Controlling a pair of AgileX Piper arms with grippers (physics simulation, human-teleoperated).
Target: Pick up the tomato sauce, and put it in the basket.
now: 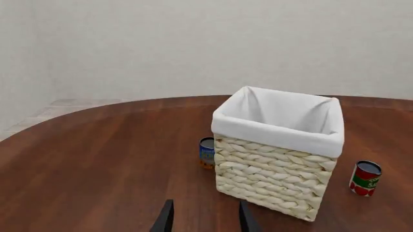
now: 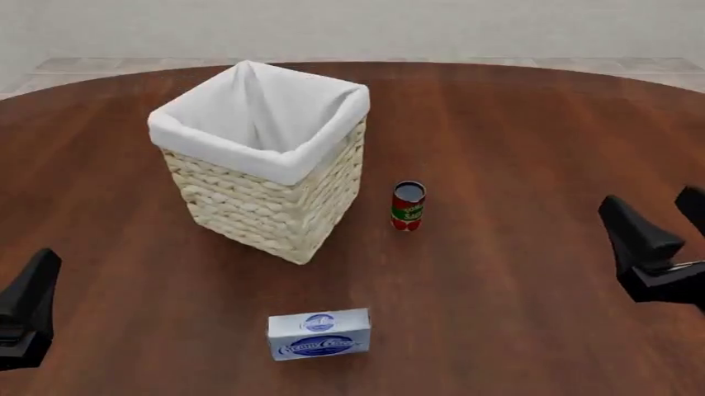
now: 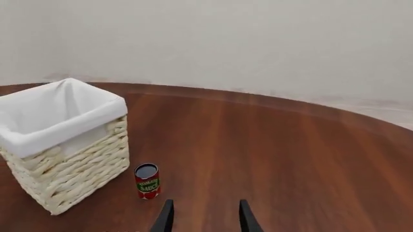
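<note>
Left gripper (image 2: 25,318): it hangs low at the near left edge of the bench (image 2: 529,124), well apart from everything. In its own wrist view the two fingers stand apart with nothing between them, so it is released.

Basket (image 2: 270,194): it stands upright on the left part of the bench, with the white lining folded over the rim. The mouth is wide and free. It is much taller than the can, so the can must be lifted clearly above the rim before it goes across.

White-and-blue box (image 2: 319,333): it lies flat near the front edge, in front of the basket. It is not part of the job and I think it is out of the way.

Tomato sauce (image 2: 408,205): the small can stands upright on the bench, just beside the right side of the basket, not touching it.

Right gripper (image 2: 661,239): it is at the right, well apart from the can, fingers spread and empty.

Step in hand: the reach to the can, in my judgement not yet begun.

Advice: I would use the right arm, because it is on the can's free side. Come down from above or from the right, close on the middle of the label, and do not push the can against the wicker.
</note>
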